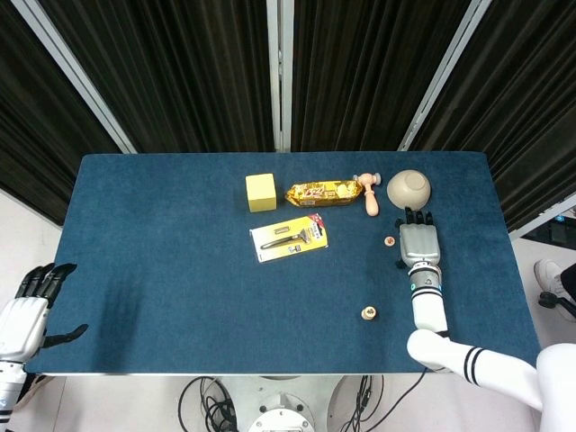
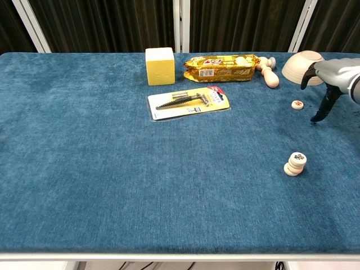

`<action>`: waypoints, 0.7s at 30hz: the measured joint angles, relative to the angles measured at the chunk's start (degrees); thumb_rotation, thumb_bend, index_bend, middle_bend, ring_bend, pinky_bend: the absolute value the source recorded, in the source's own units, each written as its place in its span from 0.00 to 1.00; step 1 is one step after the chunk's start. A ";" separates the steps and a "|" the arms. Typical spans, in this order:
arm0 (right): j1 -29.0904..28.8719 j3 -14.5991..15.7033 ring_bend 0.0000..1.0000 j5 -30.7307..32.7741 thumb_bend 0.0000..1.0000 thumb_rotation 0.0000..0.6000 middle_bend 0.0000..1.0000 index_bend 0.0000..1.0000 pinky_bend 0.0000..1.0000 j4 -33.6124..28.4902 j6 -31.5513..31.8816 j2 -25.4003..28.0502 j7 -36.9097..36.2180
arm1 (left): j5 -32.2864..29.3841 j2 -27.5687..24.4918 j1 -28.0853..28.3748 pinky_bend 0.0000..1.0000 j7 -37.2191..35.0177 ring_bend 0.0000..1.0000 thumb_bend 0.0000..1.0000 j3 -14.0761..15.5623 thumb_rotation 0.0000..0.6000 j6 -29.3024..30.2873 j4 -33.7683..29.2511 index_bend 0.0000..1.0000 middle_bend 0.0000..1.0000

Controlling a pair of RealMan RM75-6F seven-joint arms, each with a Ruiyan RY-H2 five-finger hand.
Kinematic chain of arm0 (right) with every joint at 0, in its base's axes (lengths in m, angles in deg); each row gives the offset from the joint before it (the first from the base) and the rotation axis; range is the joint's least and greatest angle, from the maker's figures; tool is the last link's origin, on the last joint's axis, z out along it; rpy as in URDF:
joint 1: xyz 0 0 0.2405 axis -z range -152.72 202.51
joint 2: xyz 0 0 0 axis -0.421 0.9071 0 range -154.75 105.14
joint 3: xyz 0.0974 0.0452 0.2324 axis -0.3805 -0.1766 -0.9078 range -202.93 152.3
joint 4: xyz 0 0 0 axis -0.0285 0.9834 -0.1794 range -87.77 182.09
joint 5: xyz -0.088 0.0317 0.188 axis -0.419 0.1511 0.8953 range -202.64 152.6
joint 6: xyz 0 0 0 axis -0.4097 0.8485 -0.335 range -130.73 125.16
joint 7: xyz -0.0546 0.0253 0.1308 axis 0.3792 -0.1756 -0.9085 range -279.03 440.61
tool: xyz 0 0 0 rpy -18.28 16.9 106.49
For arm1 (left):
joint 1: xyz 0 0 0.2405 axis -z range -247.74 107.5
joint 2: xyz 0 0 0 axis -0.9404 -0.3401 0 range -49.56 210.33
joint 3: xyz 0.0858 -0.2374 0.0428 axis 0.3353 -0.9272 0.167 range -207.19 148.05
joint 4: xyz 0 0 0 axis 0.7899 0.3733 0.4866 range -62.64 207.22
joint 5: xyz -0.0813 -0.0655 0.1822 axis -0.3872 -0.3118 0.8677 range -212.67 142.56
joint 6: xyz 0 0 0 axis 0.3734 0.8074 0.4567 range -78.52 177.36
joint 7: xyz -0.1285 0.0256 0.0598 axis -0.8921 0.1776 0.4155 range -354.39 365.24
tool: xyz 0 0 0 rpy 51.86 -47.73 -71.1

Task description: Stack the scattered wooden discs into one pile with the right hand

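A small pile of wooden discs [image 2: 295, 163] stands on the blue table, at front right [image 1: 368, 313]. One loose wooden disc [image 2: 297, 104] lies further back [image 1: 390, 240], in front of the upturned bowl. My right hand [image 1: 418, 245] hovers just right of that loose disc [image 2: 329, 79], fingers apart and pointing toward the bowl, holding nothing. Off the table's front left corner, my left hand [image 1: 25, 310] hangs open with nothing in it.
An upturned beige bowl [image 1: 409, 189] sits right behind my right hand. A wooden mallet-like toy [image 1: 370, 193], a yellow snack packet [image 1: 323, 193], a yellow cube [image 1: 261, 192] and a razor in its card pack [image 1: 289, 238] lie across the back middle.
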 measured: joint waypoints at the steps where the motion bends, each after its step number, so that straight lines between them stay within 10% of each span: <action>1: -0.11 0.00 0.00 -0.17 0.09 1.00 0.03 0.28 0.00 0.80 -0.26 -0.49 -0.51 | 0.03 0.03 0.02 0.00 0.08 0.00 0.13 0.03 1.00 -0.04 0.01 0.11 0.09; 21: -1.00 -0.05 0.00 -0.73 0.27 1.00 0.05 0.36 0.00 5.74 -2.80 -3.84 -3.06 | -0.28 0.44 0.17 0.00 0.67 0.00 0.13 0.06 1.00 -0.38 0.34 0.11 0.09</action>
